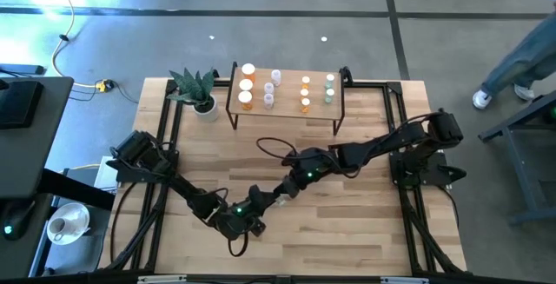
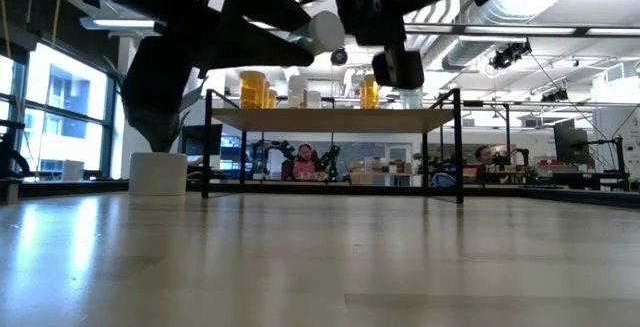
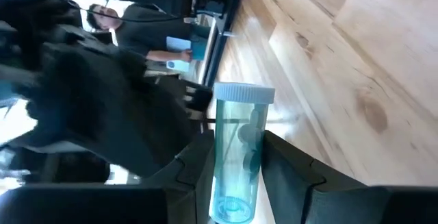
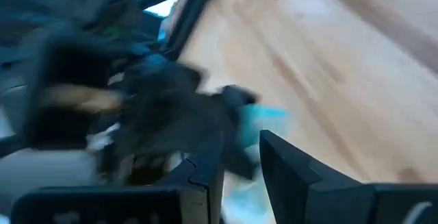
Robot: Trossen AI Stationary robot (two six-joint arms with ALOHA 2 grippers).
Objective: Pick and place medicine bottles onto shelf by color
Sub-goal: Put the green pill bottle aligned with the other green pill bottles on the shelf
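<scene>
Left gripper (image 3: 236, 183) pinching a pale green bottle (image 3: 237, 152) with a white cap (image 3: 244, 92), held above the bare wood tabletop (image 1: 347, 223). Right gripper (image 1: 284, 190) just beside it, facing the bottle; cannot tell its finger spread. Well beyond both grippers, the shelf (image 1: 287, 110) carrying orange bottles (image 1: 247, 85), white ones (image 1: 272, 87) and pale green ones (image 1: 329, 89), with a potted plant (image 1: 198, 91) alongside.

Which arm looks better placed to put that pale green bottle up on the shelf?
Probably the right. The left gripper holds the pale green bottle near the table's front, far from the shelf. The right gripper faces it, seemingly for a handover, and its arm stands nearer the shelf's green bottles.
</scene>
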